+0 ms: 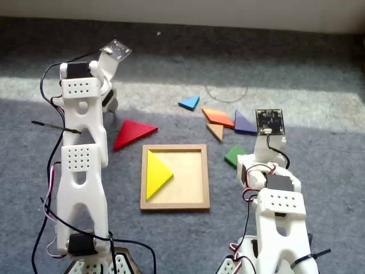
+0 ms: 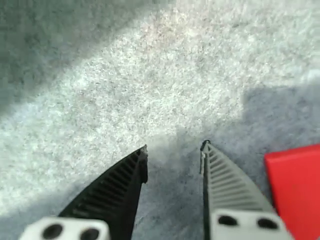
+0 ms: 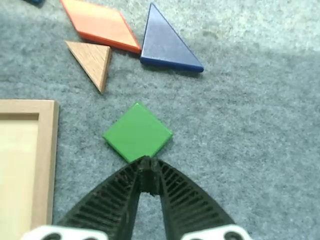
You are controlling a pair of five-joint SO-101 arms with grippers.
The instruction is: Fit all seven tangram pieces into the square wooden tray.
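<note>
Tray (image 1: 174,206) holds yellow triangle (image 1: 157,174); left fingers (image 2: 120,185) parted, empty; right fingers (image 3: 125,195) closed, empty.

White perforated arms (image 1: 80,171) with black servos (image 1: 77,69), dark cables (image 1: 41,85), ribbed black fingers (image 3: 115,200).

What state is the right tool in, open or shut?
Shut. In the right wrist view the right tool has its jaws meeting at the tips, nothing between them, right at the edge of the green square.
</note>
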